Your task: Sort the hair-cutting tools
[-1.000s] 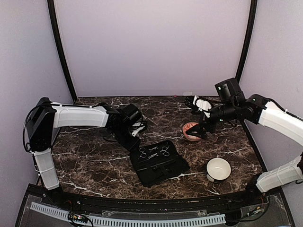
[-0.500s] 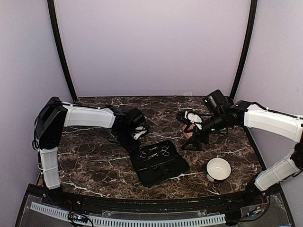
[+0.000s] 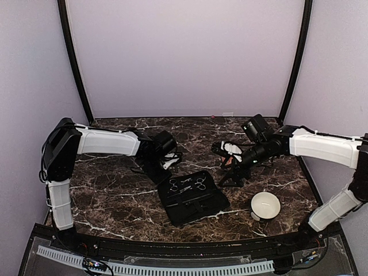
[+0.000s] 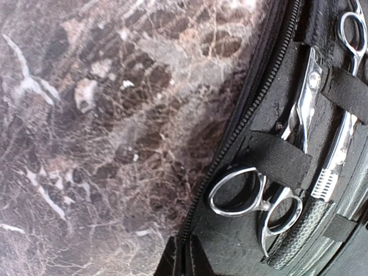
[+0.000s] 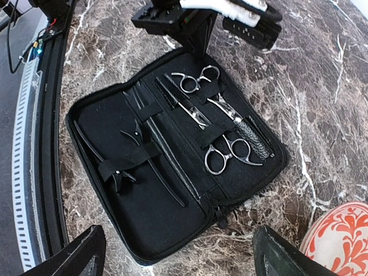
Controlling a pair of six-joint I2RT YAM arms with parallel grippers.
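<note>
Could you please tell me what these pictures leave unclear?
- Orange bowl: cut off at the right wrist view's corner; mostly behind the right arm in the top view.
- Left gripper: shut at the case edge; the left wrist view shows its tips, but any pinch is unclear.
- Slim dark tools: too small in the top view.

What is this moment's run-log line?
left tool: shut, by case edge | right tool: open, near case | scissors: strapped in open case

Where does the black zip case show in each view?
Top external: case, open, at the centre of the table.
Left wrist: case fills the right side.
Right wrist: case spans the middle.
Shared landmark: silver scissors strapped inside it.
</note>
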